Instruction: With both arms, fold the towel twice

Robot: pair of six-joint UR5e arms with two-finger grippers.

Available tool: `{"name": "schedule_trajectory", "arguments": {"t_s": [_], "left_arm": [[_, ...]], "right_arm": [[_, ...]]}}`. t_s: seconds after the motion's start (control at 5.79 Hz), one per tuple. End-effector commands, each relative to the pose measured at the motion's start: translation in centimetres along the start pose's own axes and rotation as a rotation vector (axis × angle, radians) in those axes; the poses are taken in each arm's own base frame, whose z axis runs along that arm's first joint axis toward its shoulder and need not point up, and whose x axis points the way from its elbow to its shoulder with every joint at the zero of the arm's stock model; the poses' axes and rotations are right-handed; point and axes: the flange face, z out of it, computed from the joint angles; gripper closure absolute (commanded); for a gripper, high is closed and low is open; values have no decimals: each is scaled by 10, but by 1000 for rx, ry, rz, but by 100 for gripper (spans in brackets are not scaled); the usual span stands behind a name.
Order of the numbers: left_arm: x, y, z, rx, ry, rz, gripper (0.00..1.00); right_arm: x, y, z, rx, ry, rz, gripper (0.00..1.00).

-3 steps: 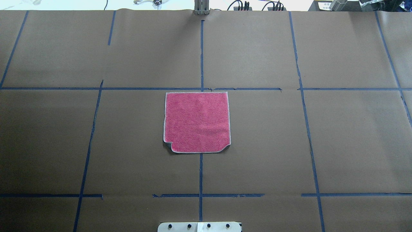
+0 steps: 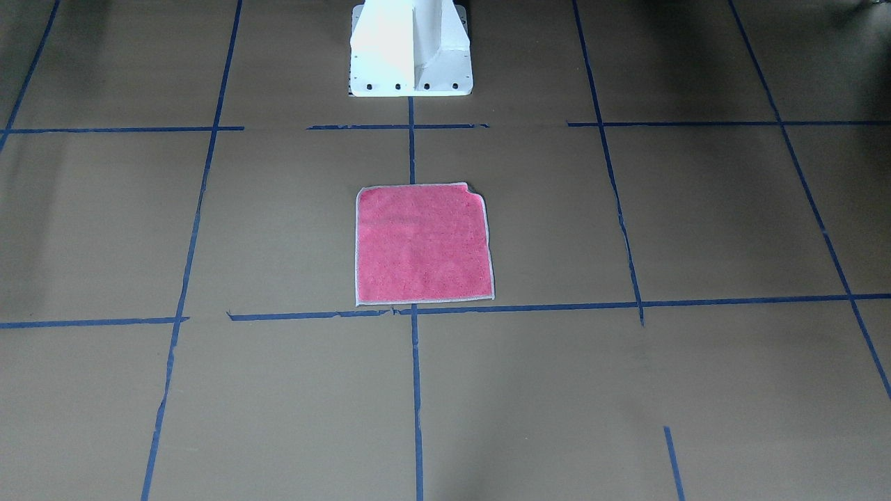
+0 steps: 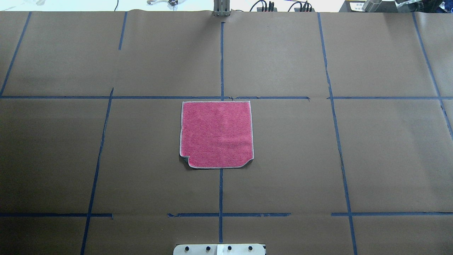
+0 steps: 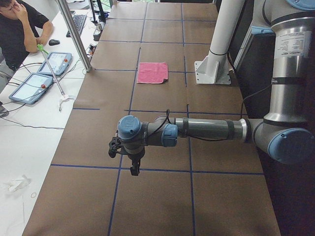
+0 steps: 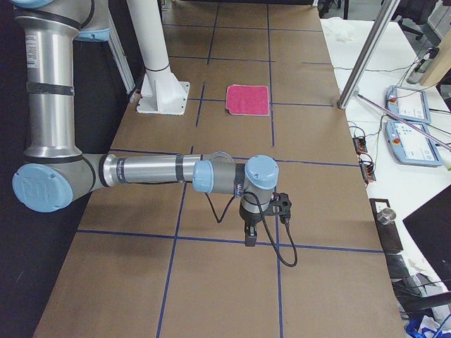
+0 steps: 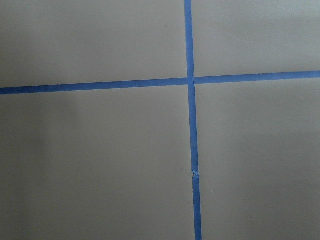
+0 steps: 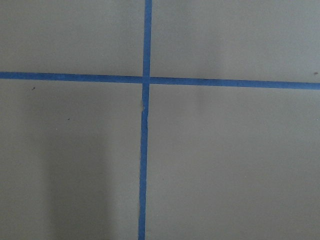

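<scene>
— Left jaws, right jaws: open or closed?
— Cannot tell. Both point down over the worktop (image 3: 300, 159), seen only side-on.
— The arms?
— Left arm (image 4: 206, 130) and right arm (image 5: 148, 170) stretch level, wrists well apart from the pedestal (image 2: 411, 49).
— The towel (image 3: 216, 134)?
— Flat, pink up, before the pedestal, one pedestal-side corner tucked under.

The left arm (image 4: 206, 130) stretches over the bench (image 4: 162, 201), hand (image 4: 134, 170) pointing down. Far beyond, the towel (image 4: 152, 73) lies flat near the pedestal (image 4: 214, 66).
</scene>
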Motion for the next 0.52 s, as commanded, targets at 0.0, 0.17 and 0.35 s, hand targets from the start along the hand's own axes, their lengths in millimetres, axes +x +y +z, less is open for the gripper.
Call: {"name": "schedule_trajectory", "arguments": {"t_s": [0.0,0.17,0.35], "left_arm": [[1,-1,-1,1,0,2,0],[7,-9,-7,11,0,8,0],[25,-35,-25,16,-1,-25,0]], "right_arm": [[-3,-2,-4,8,0,-7,0],[-7,-10,-7,14,0,-11,0],[-20,-24,-15,30,-1,-33,0]]}}
